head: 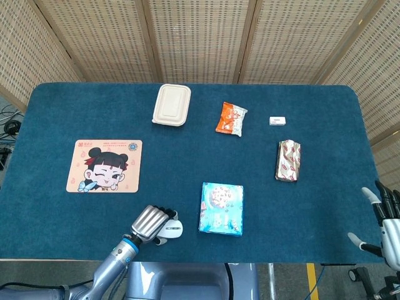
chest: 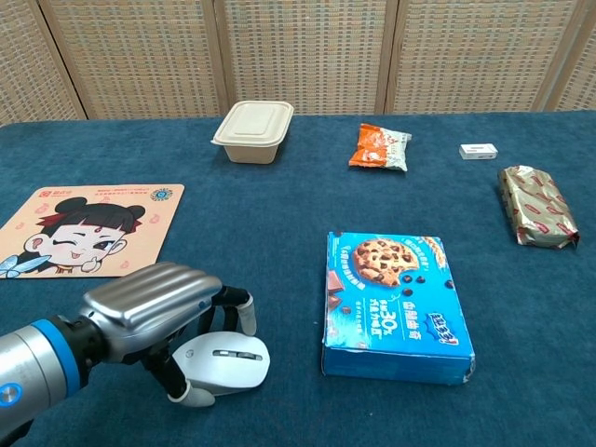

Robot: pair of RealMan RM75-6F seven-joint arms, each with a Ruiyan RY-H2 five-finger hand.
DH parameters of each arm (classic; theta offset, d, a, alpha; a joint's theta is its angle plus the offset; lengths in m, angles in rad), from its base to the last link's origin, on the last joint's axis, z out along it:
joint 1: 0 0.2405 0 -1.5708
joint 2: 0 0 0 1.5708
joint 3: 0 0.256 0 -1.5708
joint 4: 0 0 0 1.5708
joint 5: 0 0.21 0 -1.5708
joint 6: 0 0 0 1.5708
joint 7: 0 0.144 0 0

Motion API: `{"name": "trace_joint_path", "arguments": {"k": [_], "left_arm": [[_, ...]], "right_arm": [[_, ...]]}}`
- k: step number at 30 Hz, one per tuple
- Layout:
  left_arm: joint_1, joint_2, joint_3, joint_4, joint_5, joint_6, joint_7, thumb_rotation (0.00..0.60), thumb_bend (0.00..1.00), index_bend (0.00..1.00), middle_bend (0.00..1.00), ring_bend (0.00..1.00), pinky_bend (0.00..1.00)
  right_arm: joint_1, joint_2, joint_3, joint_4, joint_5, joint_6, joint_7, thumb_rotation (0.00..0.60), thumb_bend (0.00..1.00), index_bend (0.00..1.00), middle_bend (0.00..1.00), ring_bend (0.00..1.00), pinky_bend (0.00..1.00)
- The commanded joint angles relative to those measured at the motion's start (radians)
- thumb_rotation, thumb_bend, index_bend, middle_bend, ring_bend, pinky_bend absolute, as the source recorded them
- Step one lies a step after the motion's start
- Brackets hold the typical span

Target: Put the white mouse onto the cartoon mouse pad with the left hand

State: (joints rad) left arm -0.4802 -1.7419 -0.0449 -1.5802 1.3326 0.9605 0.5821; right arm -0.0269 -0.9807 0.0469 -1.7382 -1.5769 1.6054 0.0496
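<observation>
The white mouse (head: 172, 230) (chest: 231, 362) lies on the blue cloth near the table's front edge, left of a cookie box. My left hand (head: 150, 222) (chest: 154, 303) covers its left part, with the fingers curled over the far side and the thumb against the near side, gripping it. The cartoon mouse pad (head: 104, 165) (chest: 88, 228) lies flat further back and to the left, with nothing on it. My right hand (head: 387, 224) hangs off the table's right front corner with its fingers spread and holds nothing.
A blue cookie box (head: 221, 208) (chest: 396, 303) sits just right of the mouse. Further back are a beige food container (head: 171, 104), an orange snack bag (head: 230, 119), a small white box (head: 278, 120) and a foil pack (head: 288, 160).
</observation>
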Motion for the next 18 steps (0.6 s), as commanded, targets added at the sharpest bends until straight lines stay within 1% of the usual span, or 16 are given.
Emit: {"name": "trace_joint_path", "arguments": {"k": [1,3,5,8,11,13,15,18], "left_arm": [[0.001,0.013,-0.007,-0.021,-0.018,0.014,0.001,0.600,0.21,0.45,0.48,0.49,0.54],[0.001,0.033,-0.022,-0.045,-0.035,0.029,0.000,0.600,0.21,0.45,0.48,0.49,0.54],[0.003,0.061,-0.046,-0.076,-0.062,0.046,-0.007,0.600,0.21,0.45,0.48,0.49,0.54],[0.003,0.115,-0.096,-0.120,-0.108,0.078,-0.009,0.600,0.21,0.45,0.48,0.49,0.54],[-0.004,0.188,-0.160,-0.160,-0.173,0.088,-0.042,0.600,0.21,0.45,0.48,0.49,0.54],[0.002,0.269,-0.233,-0.157,-0.262,0.098,-0.087,0.600,0.22,0.45,0.48,0.49,0.54],[0.000,0.329,-0.265,-0.160,-0.330,0.066,-0.136,0.600,0.22,0.45,0.48,0.49,0.54],[-0.005,0.357,-0.309,-0.134,-0.451,0.075,-0.167,0.600,0.23,0.45,0.48,0.49,0.54]], "right_arm": [[0.000,0.001,0.000,0.000,0.000,0.001,0.002,0.600,0.05,0.12,0.00,0.00,0.00],[-0.001,0.002,0.000,0.000,-0.001,0.002,0.004,0.600,0.05,0.12,0.00,0.00,0.00],[-0.001,0.002,-0.001,-0.001,-0.003,0.003,0.005,0.600,0.05,0.12,0.00,0.00,0.00],[-0.002,0.003,-0.002,-0.002,-0.007,0.004,0.005,0.600,0.05,0.12,0.00,0.00,0.00],[-0.002,0.003,-0.003,-0.003,-0.009,0.004,0.005,0.600,0.05,0.12,0.00,0.00,0.00],[-0.002,0.003,-0.004,-0.005,-0.012,0.005,0.005,0.600,0.05,0.12,0.00,0.00,0.00],[-0.003,0.004,-0.004,-0.007,-0.014,0.008,0.005,0.600,0.05,0.12,0.00,0.00,0.00],[-0.003,0.006,-0.004,-0.009,-0.012,0.008,0.008,0.600,0.05,0.12,0.00,0.00,0.00]]}}
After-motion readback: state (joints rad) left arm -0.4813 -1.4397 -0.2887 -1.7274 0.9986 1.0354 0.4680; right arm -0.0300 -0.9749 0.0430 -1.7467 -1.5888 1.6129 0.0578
